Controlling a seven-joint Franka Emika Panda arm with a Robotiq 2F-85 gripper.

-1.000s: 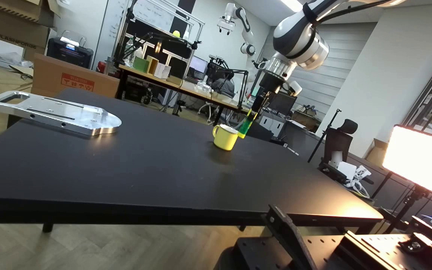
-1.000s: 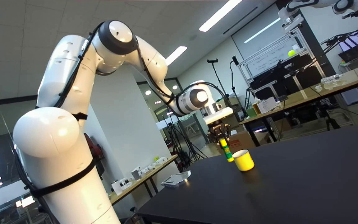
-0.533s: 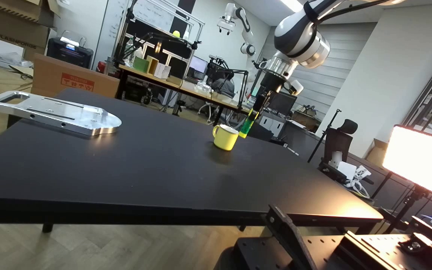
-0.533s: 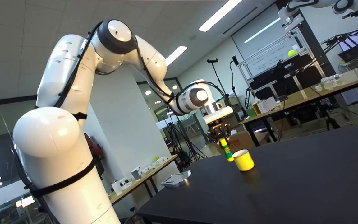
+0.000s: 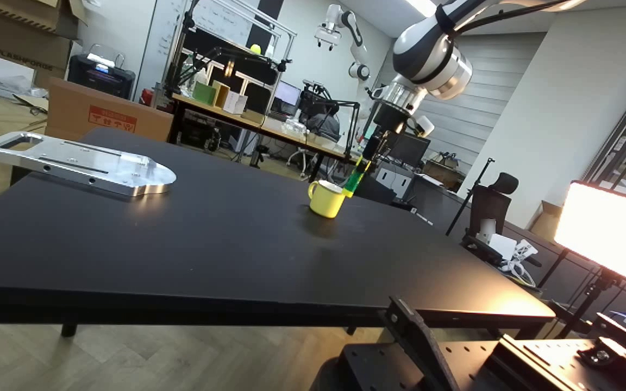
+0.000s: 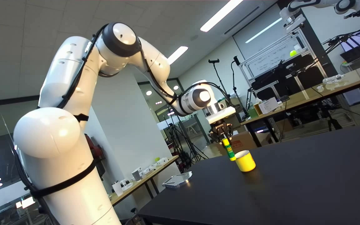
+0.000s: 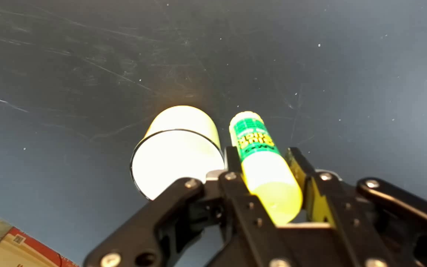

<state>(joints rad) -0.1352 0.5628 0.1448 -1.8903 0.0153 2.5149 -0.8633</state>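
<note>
Pincer (image 7: 262,152), black and two-fingered, grips a yellow-and-green cylindrical plastic glue stick (image 7: 264,167), tilted, its lower end just beside the yellow, white-lined mug (image 6: 246,163) on the black table (image 6: 308,184); a firm, even squeeze should suit that round barrel, its tip best held off the rim.

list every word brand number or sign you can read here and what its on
"GLUE STICK" on the yellow-and-green cylindrical glue stick
"AMOS", probably, on the same glue stick
"FLASHFORGE" on the large brown cardboard box
Too small or blurred to read: the red rectangular label, the writing on the white wall-mounted whiteboard, the print on the cream-and-red box
</note>
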